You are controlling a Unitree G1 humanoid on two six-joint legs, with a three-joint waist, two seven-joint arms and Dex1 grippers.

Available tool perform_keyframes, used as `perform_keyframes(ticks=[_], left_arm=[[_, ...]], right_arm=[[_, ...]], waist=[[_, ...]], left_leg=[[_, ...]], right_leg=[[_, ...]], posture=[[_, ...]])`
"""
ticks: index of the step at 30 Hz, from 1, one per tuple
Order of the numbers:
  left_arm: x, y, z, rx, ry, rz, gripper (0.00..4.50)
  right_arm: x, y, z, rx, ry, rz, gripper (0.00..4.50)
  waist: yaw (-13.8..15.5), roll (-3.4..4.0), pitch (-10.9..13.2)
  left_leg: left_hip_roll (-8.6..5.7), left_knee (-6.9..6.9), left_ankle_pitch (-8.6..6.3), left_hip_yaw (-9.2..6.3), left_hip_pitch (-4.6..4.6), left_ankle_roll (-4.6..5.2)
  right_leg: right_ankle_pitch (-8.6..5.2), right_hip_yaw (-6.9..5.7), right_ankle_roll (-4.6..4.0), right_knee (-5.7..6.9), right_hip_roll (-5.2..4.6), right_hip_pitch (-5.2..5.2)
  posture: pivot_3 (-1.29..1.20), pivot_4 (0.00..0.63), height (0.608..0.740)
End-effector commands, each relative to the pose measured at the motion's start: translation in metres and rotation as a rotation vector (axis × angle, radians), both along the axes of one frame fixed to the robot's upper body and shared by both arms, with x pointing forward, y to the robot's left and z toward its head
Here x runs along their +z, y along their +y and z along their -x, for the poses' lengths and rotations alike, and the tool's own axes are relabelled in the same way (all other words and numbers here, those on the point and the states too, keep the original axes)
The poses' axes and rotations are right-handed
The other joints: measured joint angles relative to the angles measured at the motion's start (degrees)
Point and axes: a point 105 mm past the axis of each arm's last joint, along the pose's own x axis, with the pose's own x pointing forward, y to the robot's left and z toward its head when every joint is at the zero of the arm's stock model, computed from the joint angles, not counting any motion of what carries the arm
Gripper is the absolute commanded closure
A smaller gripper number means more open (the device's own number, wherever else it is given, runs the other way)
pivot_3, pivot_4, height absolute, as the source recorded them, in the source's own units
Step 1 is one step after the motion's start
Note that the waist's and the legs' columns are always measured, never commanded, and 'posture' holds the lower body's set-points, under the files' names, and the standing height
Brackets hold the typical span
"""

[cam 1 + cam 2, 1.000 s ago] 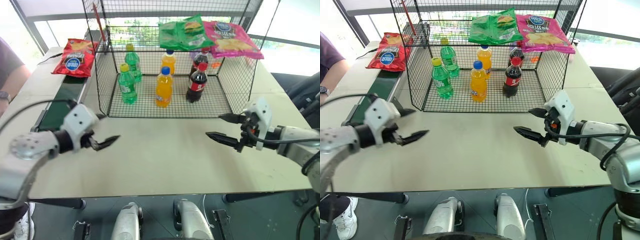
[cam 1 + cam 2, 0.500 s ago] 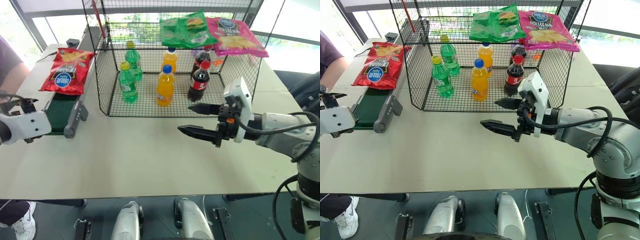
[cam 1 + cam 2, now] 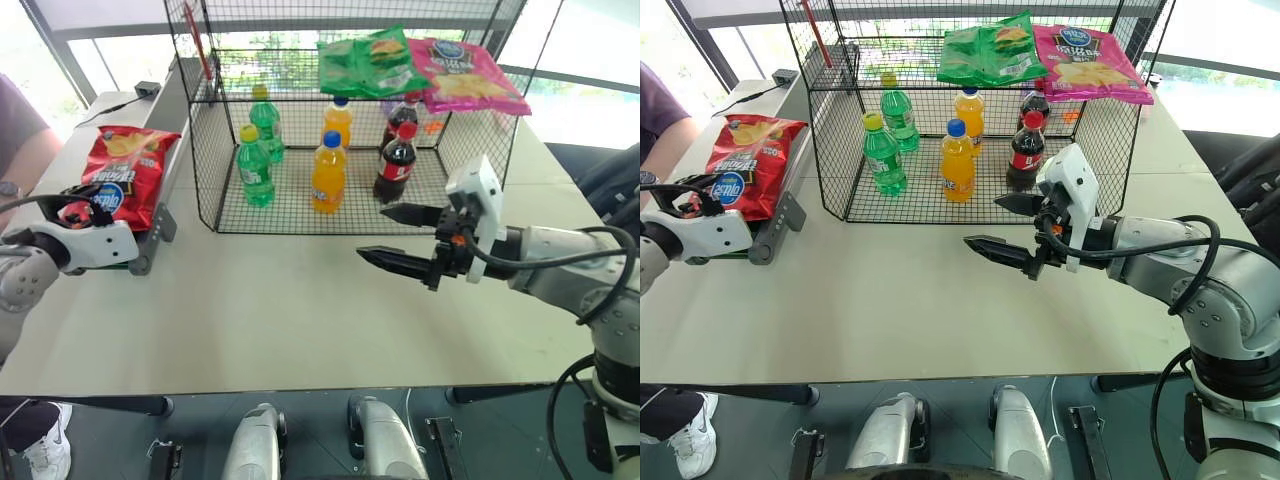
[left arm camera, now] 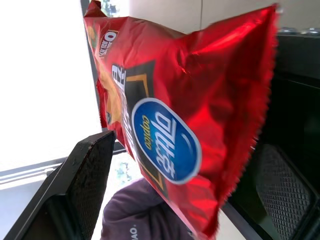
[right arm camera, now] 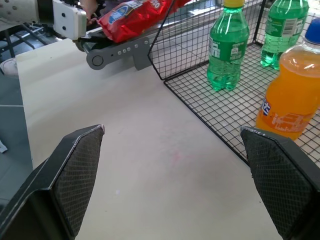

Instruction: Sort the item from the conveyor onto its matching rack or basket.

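While the red crisp bag lies at the near end of the conveyor, its lower edge reaching down to the rounded roller end, the left gripper sits just before that edge with its two black fingers spread wide, nothing pinched between them. Seen from the left wrist, the bag hangs in the gap between the two fingers, its blue round logo facing the camera and its crimped edge close to the far finger; whether either finger touches the foil cannot be told. Well off to the other side of the bag, over the bare white table, the right gripper hovers with its fingers parted and empty, pointing across toward the conveyor. From the right wrist, the bag lies far ahead of those open fingers, beyond the table top and beside the corner of the black wire-mesh cage. Just behind the right gripper stands the cage, holding green bottles, orange bottles and dark cola bottles on its floor, with a green bag and a pink bag lying on its mesh top shelf. A person's arm shows beyond the left gripper at the table's edge.
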Motion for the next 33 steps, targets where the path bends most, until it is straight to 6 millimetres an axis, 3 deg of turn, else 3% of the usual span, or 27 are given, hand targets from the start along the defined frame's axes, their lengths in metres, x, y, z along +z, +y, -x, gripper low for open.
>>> perform_keyframes(ticks=[1, 2, 5, 12, 16, 20, 22, 24, 28, 31, 33], left_arm=[[-0.007, 0.001, -0.008, 0.009, 0.020, -0.016, 0.25], [-0.008, 0.001, -0.009, 0.010, 0.024, -0.019, 0.25], [-0.012, 0.002, -0.013, 0.021, 0.040, -0.024, 1.08], [-0.018, 0.006, -0.017, 0.051, 0.051, -0.041, 4.45], [0.002, 0.004, -0.023, 0.062, -0.063, -0.053, 4.49], [0.053, -0.010, -0.014, 0.033, -0.293, -0.101, 4.49], [0.076, -0.021, 0.000, 0.020, -0.398, -0.119, 4.49], [0.087, -0.028, 0.011, 0.016, -0.451, -0.122, 4.49], [0.116, -0.062, 0.057, -0.053, -0.651, -0.163, 4.49], [0.116, -0.085, 0.085, -0.138, -0.744, -0.159, 4.49], [0.111, -0.098, 0.088, -0.192, -0.738, -0.131, 4.49]], right_arm=[[0.012, -0.001, 0.005, -0.010, -0.073, 0.000, 0.00], [0.012, -0.001, 0.005, -0.015, -0.074, 0.001, 0.00], [0.011, -0.004, 0.005, -0.031, -0.078, 0.006, 0.00], [0.009, -0.010, 0.003, -0.054, -0.087, 0.013, 0.00], [0.009, -0.011, 0.000, -0.059, -0.096, 0.016, 0.00], [0.014, -0.022, -0.008, -0.092, -0.120, 0.015, 0.00], [0.019, -0.031, -0.015, -0.111, -0.134, 0.017, 0.00], [0.021, -0.036, -0.018, -0.117, -0.141, 0.020, 0.00], [0.024, -0.051, -0.033, -0.143, -0.160, 0.048, 0.00], [0.024, -0.051, -0.043, -0.125, -0.170, 0.060, 0.00], [0.024, -0.049, -0.048, -0.114, -0.177, 0.064, 0.00]], waist=[[0.05, 0.00, 0.00], [0.08, 0.00, 0.00], [0.02, 0.00, 0.00], [0.18, 0.07, -0.05], [0.36, 0.05, -0.06], [1.09, -0.19, 0.02], [1.11, -0.20, 0.01], [1.05, -0.20, 0.01], [0.39, -0.20, 0.01], [-0.23, -0.20, 0.01], [-0.23, -0.20, 0.01]], left_leg=[[0.00, 0.00, 0.00, 0.00, 0.06, 0.00], [0.01, 0.00, 0.00, 0.00, 0.10, 0.00], [0.02, 0.00, 0.00, 0.00, 0.35, -0.01], [0.02, 0.00, 0.00, -0.01, 0.35, 0.00], [0.02, 0.01, 0.00, -0.03, 0.38, 0.00], [0.05, 0.06, 0.02, -0.08, 0.36, -0.02], [0.07, 0.07, 0.02, -0.07, 0.36, -0.03], [0.06, 0.06, 0.02, 0.03, 0.31, -0.03], [0.03, -0.04, -0.01, 0.25, 0.30, 0.01], [0.04, -0.03, -0.01, 0.24, 0.28, 0.01], [0.04, -0.03, -0.01, 0.23, 0.38, 0.01]], right_leg=[[0.00, 0.00, 0.00, 0.00, 0.00, 0.04], [0.00, 0.00, 0.00, 0.00, 0.01, 0.08], [-0.01, 0.00, -0.01, 0.00, 0.00, 0.30], [-0.01, 0.00, -0.01, 0.01, -0.01, 0.31], [-0.01, 0.00, -0.02, 0.11, -0.01, 0.32], [0.00, -0.01, -0.05, 0.32, 0.02, 0.22], [0.00, -0.01, -0.05, 0.30, 0.02, 0.23], [-0.01, 0.00, -0.03, 0.20, -0.04, 0.21], [-0.01, 0.01, -0.02, -0.03, -0.10, 0.21], [0.00, 0.01, -0.02, -0.12, -0.08, 0.23], [0.01, 0.01, -0.01, -0.12, -0.08, 0.33]], posture=[[0.00, 0.150, 0.740], [0.00, 0.150, 0.740], [0.00, 0.150, 0.740], [0.00, 0.150, 0.740], [0.00, 0.150, 0.740], [0.00, 0.150, 0.740], [0.00, 0.150, 0.740], [0.00, 0.150, 0.740], [0.00, 0.150, 0.740], [0.00, 0.150, 0.740], [0.00, 0.150, 0.740]])
